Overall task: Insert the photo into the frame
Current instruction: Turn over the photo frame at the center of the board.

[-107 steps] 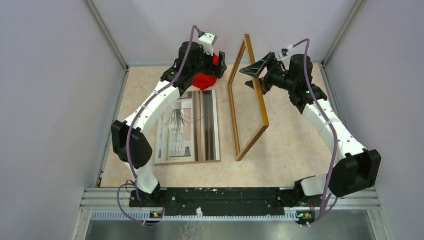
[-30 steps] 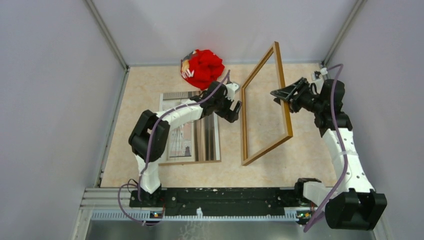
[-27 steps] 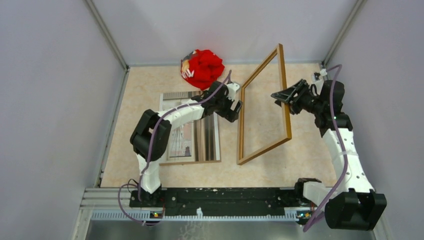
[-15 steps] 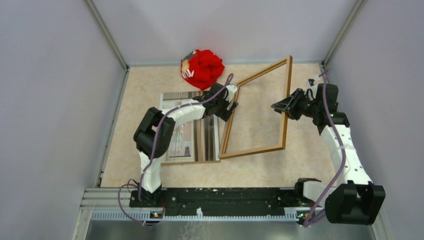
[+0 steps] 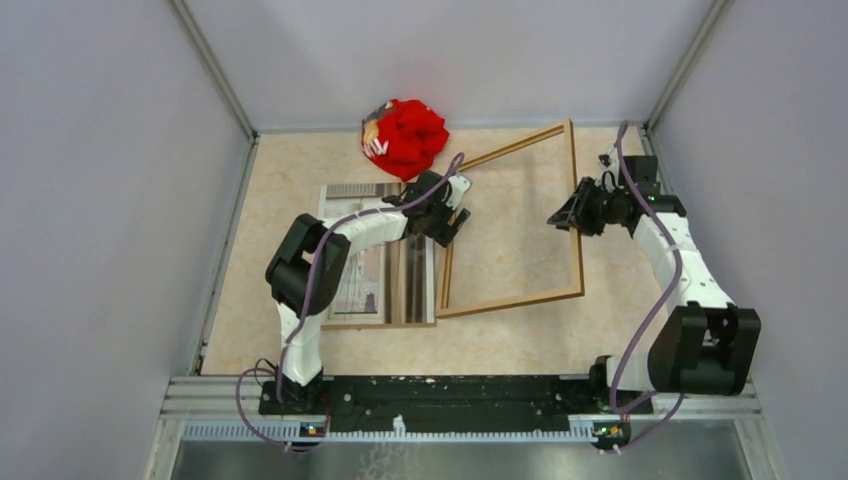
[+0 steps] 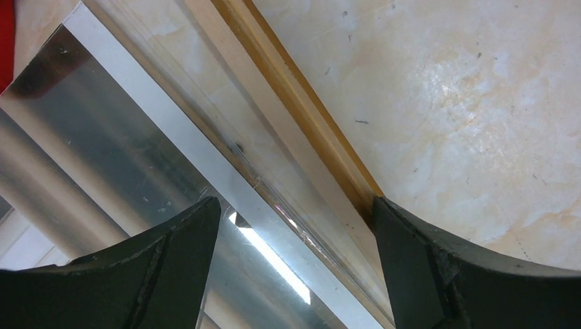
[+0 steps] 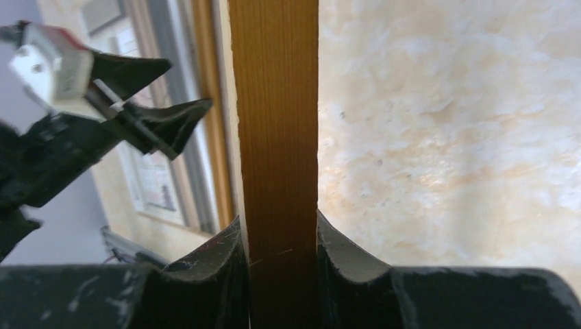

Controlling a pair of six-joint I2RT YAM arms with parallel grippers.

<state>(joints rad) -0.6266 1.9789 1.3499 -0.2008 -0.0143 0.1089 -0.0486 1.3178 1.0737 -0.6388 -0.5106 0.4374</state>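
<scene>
Right claw [image 7: 277, 232] is clamped on the frame [image 5: 512, 298]'s right rail, likely to lower it onto the table [image 5: 300, 170]. Left claw [image 6: 291, 212] is spread wide over the left rail, probably steadying it. The photo [image 5: 360, 280] lies flat alongside.

The photo [image 5: 358, 280] lies flat at 9 o'clock on the table [image 5: 530, 345], its long sides running from 12 to 6. The frame [image 5: 510, 303] lies at the photo's 3 o'clock, across the table's middle and right. Its left rail runs just beside the photo's right edge, though the arm hides part of that seam. A crumpled bundle [image 5: 405, 135] sits at the photo's 12 o'clock, near the far edge. The left gripper [image 5: 452, 222] straddles the frame's left rail near its far end. The right gripper [image 5: 563, 215], at 3 o'clock, has the right rail pinched between its jaws.
</scene>
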